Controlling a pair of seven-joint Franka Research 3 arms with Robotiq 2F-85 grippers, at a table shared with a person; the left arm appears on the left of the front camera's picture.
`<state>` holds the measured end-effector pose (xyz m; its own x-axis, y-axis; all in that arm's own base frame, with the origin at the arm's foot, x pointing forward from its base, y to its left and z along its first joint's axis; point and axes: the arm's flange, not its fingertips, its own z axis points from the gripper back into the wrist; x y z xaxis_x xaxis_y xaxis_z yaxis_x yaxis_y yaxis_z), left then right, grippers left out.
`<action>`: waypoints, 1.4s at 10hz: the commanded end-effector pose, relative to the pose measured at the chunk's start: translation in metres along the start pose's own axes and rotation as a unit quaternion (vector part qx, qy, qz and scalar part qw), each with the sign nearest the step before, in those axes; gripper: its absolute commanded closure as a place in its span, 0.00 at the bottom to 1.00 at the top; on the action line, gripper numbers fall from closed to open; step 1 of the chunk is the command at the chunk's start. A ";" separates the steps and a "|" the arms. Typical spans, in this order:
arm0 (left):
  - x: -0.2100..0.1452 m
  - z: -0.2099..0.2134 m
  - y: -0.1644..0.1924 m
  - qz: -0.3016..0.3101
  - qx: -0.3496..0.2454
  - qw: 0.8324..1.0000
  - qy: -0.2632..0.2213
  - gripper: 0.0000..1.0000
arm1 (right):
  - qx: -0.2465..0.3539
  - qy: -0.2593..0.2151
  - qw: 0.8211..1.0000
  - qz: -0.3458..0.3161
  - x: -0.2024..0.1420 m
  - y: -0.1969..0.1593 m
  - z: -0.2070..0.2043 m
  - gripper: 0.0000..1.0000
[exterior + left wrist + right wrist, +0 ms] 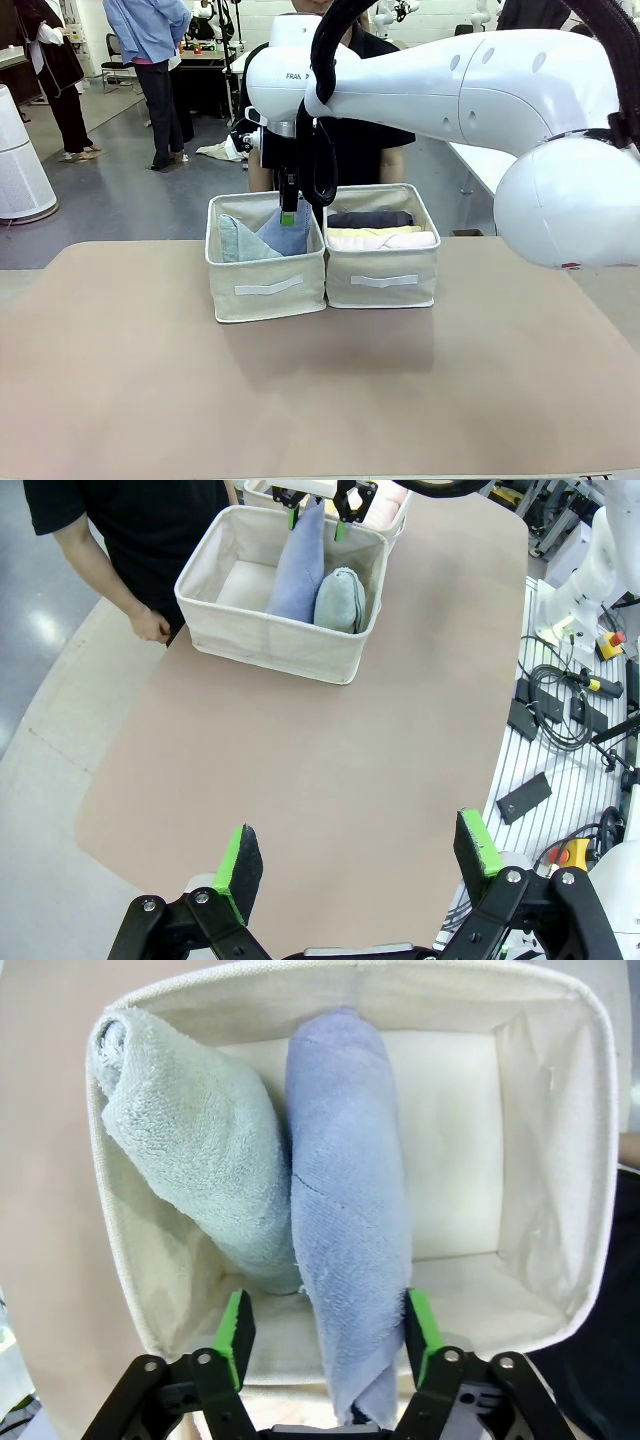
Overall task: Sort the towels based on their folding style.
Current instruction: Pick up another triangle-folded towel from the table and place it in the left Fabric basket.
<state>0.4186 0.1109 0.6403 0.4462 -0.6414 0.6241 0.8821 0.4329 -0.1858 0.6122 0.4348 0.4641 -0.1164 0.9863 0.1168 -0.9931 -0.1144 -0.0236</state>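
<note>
The left beige bin [265, 290] holds two cone-folded towels: a pale mint one [190, 1150] and a periwinkle-blue one [345, 1180] leaning beside it. My right gripper [328, 1335] hangs over this bin, open, its green pads on either side of the blue towel's narrow end, the left pad clearly off the cloth. In the right bin [385, 280] lie rolled towels: dark grey [368, 219], yellow [370, 231] and white [385, 241]. My left gripper [360, 865] is open above the bare table [300, 780], well back from the bins, nothing between its fingers.
A person in black stands behind the bins, one hand [150, 625] at the table's far edge. Cables and black boxes [560, 710] lie on a slotted plate beside the table. The tan tabletop in front of the bins is bare.
</note>
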 end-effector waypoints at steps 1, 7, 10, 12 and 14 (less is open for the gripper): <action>0.001 -0.002 -0.001 0.000 0.003 1.000 -0.004 0.00 | 0.007 -0.008 1.000 -0.004 0.005 -0.005 0.008 0.10; 0.001 -0.002 -0.001 0.000 0.003 1.000 -0.004 0.00 | 0.007 -0.005 1.000 -0.005 0.007 -0.004 0.013 0.00; 0.001 -0.002 -0.001 0.000 0.003 1.000 -0.004 0.00 | -0.024 -0.004 0.999 -0.038 -0.003 0.017 0.058 0.00; 0.001 -0.002 -0.001 0.000 0.003 1.000 -0.004 0.00 | -0.053 -0.029 0.989 -0.134 -0.043 0.064 0.118 0.00; 0.001 -0.002 -0.001 0.000 0.003 1.000 -0.004 0.00 | -0.096 -0.091 0.966 -0.223 -0.102 0.115 0.162 0.00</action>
<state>0.4188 0.1116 0.6403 0.4471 -0.6407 0.6241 0.8815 0.4340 -0.1860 0.5629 0.3520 0.6374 0.2257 0.9390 0.2595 -0.9603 0.2593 -0.1030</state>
